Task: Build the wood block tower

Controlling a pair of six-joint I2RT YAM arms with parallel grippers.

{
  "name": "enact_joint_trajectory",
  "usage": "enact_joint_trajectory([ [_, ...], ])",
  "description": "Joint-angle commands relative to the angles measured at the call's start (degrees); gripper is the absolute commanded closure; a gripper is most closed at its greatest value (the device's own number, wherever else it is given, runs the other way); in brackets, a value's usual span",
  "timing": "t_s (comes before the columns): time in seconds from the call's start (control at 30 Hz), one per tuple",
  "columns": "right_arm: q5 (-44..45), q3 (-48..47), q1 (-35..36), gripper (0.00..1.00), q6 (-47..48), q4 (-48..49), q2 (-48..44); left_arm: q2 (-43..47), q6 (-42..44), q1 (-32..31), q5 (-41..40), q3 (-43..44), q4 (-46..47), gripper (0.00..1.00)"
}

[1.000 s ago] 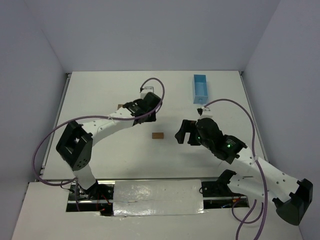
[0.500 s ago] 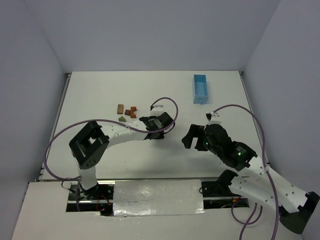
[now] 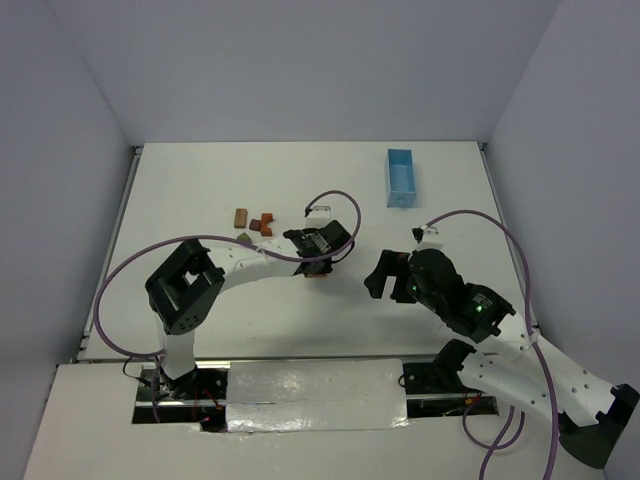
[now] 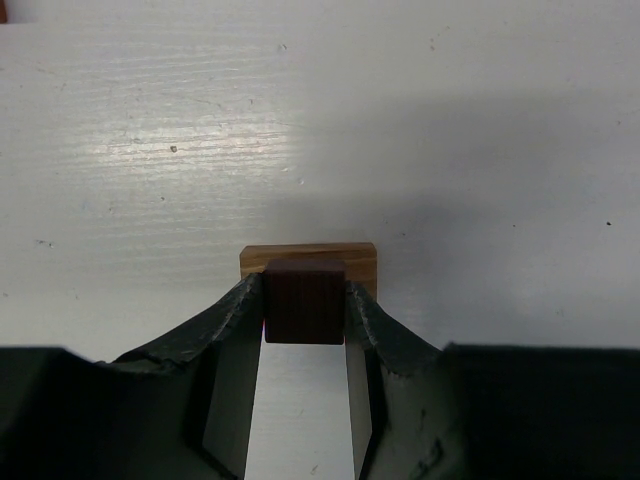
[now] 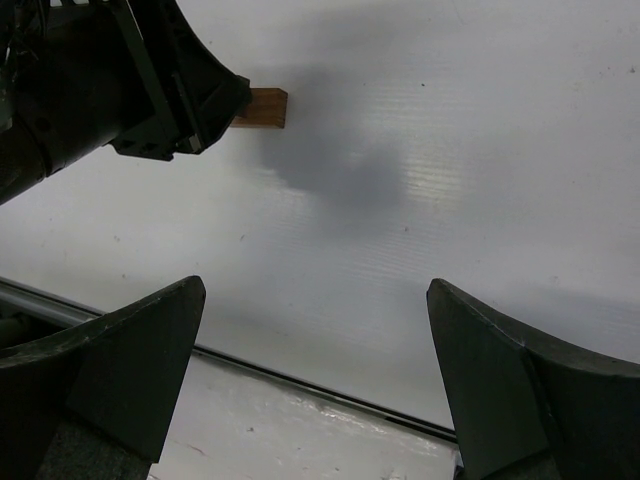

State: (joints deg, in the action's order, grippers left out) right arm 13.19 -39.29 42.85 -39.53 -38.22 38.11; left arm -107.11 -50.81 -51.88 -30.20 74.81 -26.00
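The wood block tower is barely begun from where I stand: a flat light-tan wooden block (image 4: 308, 255) lies alone on the white bench (image 3: 200, 180), about in the middle and a little near of the loose pieces. The left end effector (image 4: 305, 296) hangs right over it, pinching a small dark-brown wooden block (image 4: 304, 301) between its two fingers. In the left wrist view the dark block sits low against the near edge of the tan one, but I cannot tell whether it is resting on it or just above it. So I would judge this as the second piece going on, not yet let go. The rest is waiting in a little cluster to the far left: a brown rectangular wooden block (image 3: 240, 216), some reddish-orange wooden pieces (image 3: 263, 225) touching one another, and an olive-green wooden piece (image 3: 244, 237) just near of them, all too small from above to make out their exact shapes. All of those have yet to be stacked. The right end effector (image 5: 318, 290) is spread wide and holds nothing, hovering to the right of the tan block, close but apart from the left arm. A light-blue rectangular tray (image 3: 402, 177) sits well off at the far right, out of the way. Nothing lies between the tan block and the cluster; only the left arm and its looping purple cable (image 3: 345, 205) hang over that space.
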Motion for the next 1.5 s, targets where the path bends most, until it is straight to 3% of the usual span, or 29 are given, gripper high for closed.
enact_joint_trajectory([
  [0.0,1.14,0.44,-0.31,0.00,0.50,0.42,0.04,-1.17,1.32,0.46,-1.36,2.01,-0.54,0.87],
  [1.03,-1.32,1.41,-0.22,0.00,1.56,2.36,0.65,-2.14,0.45,1.87,-0.13,-0.10,-0.28,0.76],
  [1.47,-1.68,1.67,-0.14,0.00,1.91,2.53,0.74,-1.88,0.01,1.87,0.14,-0.45,-0.28,0.62],
])
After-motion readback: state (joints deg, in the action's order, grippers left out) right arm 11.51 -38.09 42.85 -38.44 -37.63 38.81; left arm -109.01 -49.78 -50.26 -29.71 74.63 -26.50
